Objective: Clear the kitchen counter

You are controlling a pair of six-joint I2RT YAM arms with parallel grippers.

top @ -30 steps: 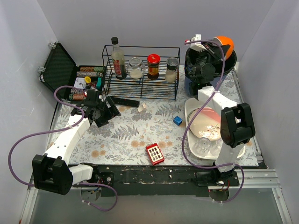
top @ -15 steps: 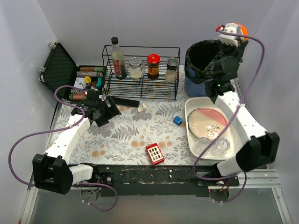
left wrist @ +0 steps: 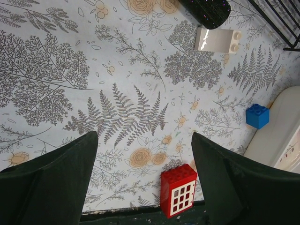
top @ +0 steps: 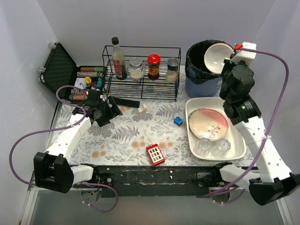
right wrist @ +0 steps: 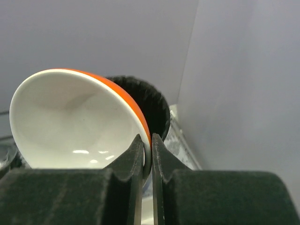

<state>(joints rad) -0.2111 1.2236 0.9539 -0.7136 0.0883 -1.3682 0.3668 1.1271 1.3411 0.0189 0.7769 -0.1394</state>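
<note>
The kitchen counter (top: pixel 136 133), a fern-patterned top with orange-brown printed flowers, spreads across the whole table in front of the two arm bases. Nearest the front edge a red toy block with a white window grid (top: pixel 155 154) lies on it. To the right a white rectangular tub (top: pixel 193 149) holds two clear glasses (top: pixel 203 146) side by side at its near end and a pink plate (top: pixel 208 123) behind them. A small blue brick (top: pixel 178 121) sits just left of the tub. Further left, the left gripper (top: pixel 107 112) hangs over bare counter with its jaws wide apart and nothing between them. A white brick (top: pixel 142 107) lies just beyond it, beside a flat black object (top: pixel 125 101). Behind stands a black wire rack (top: pixel 140 86) with a bottle and three jars, and an open black case (top: pixel 58 65) to its left. At the far right, the right gripper (top: pixel 230 60) is clamped on the rim of a tilted bowl (top: pixel 218 57), white inside and orange outside, over a blue bin with a black liner (top: pixel 194 58).
</note>
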